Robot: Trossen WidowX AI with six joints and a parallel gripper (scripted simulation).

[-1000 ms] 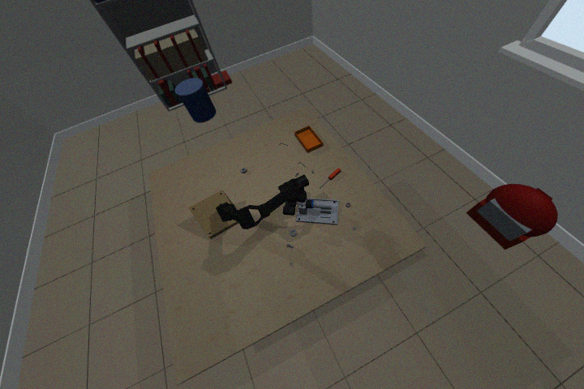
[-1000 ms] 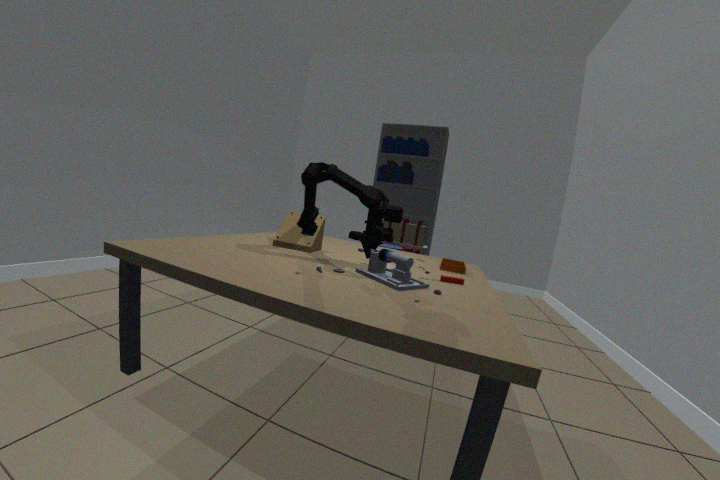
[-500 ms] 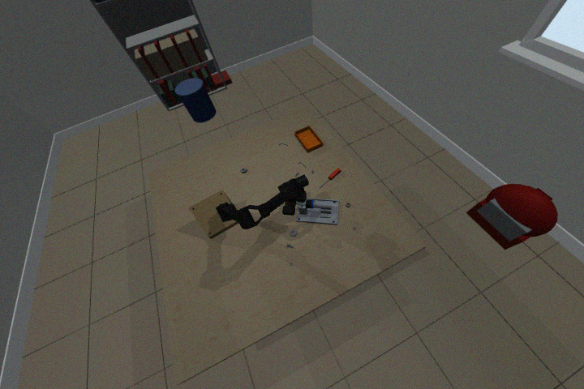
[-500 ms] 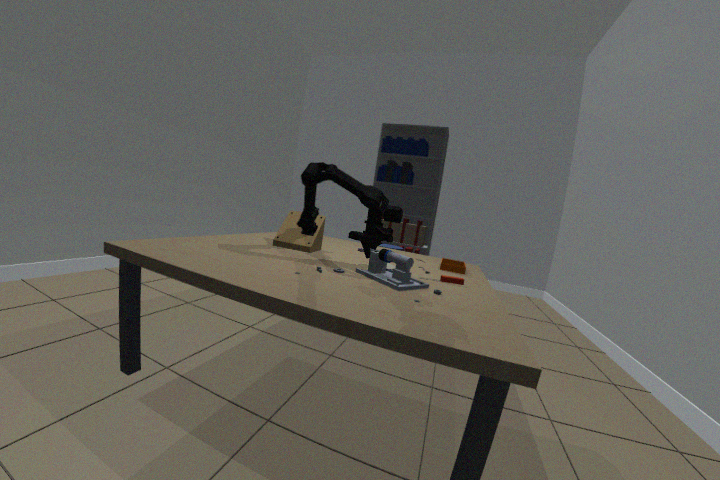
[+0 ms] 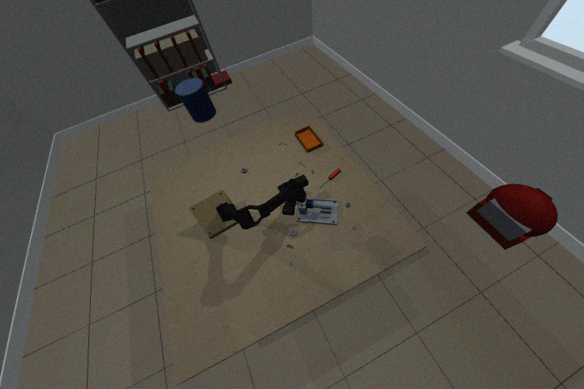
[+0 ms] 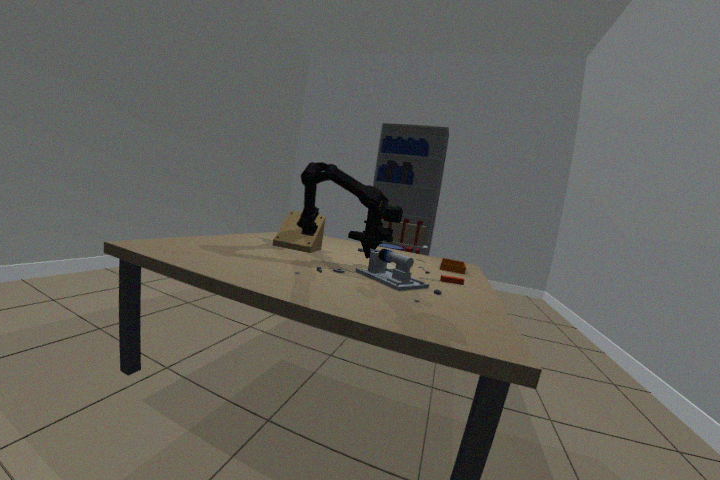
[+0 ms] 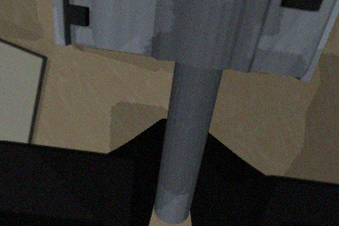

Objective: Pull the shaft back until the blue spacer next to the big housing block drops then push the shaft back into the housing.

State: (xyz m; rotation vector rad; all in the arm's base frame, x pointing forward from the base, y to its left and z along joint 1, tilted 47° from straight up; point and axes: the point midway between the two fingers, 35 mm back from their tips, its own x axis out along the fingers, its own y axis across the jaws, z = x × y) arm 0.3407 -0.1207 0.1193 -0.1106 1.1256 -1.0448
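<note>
Gripping the shaft near its free end, the gripper was, by my judgement, mid-pull from the housing, and next needed a short, careful draw, no spacer being visible at the wrist.

Grey shaft protrudes from grey housing block, clamped near free end; no blue spacer seen on shaft.

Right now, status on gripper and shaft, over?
Gripper shut on shaft. Shaft runs into the grey block. Blue spacer not visible from wrist. Nothing blocking seen.
</note>
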